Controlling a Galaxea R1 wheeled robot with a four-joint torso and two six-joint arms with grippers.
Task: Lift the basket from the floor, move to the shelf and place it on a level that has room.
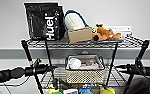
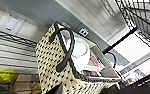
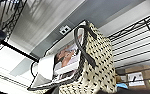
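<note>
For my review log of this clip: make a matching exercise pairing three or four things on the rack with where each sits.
Things:
1. black Huel bag
2. small beige woven basket
3. brown cardboard box
4. orange plush toy

Places:
A. top tier, right of the box
B. top tier, left end
C. middle wire tier
D. top tier, between bag and toy

Pairs: 1-B, 2-C, 3-D, 4-A

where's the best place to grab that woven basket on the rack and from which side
Probably by the dark loop handles on the basket's two short ends, one gripper from each side. One handle arches clear of the woven wall, the other handle likewise, and the rack's upper tier crowds a top approach.
</note>
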